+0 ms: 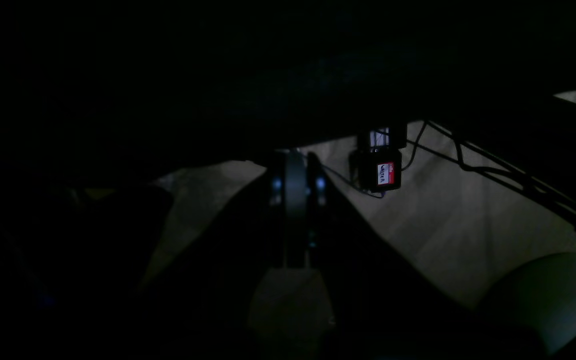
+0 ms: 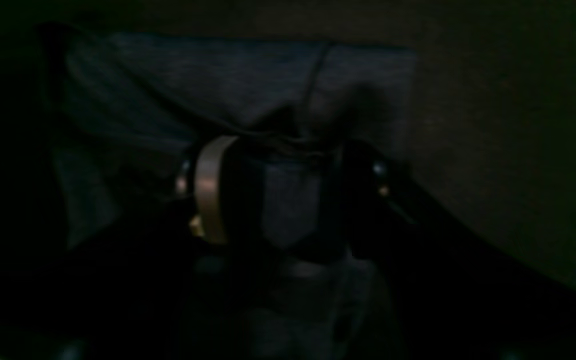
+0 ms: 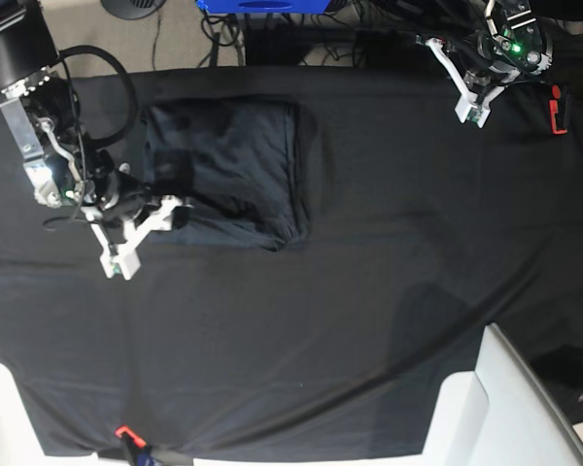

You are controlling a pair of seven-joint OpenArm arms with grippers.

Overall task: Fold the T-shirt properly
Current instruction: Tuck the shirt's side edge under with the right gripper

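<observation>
The right gripper (image 3: pixel 146 233) stands with jaws partly apart over the near left edge of the T-shirt (image 3: pixel 228 165); grey cloth lies between its fingers (image 2: pixel 210 190), though whether they pinch it cannot be told. Bare black table covering (image 3: pixel 321 340) spreads wide beside the jaws. Far off, the left gripper (image 3: pixel 471 102) hangs shut, empty. A red tag (image 1: pixel 385 173) carries unreadable writing.

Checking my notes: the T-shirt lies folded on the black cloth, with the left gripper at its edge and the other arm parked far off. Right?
Wrong arm: the base view shows the right gripper at the edge of the T-shirt, while the left gripper is parked far off. The rest holds.
</observation>
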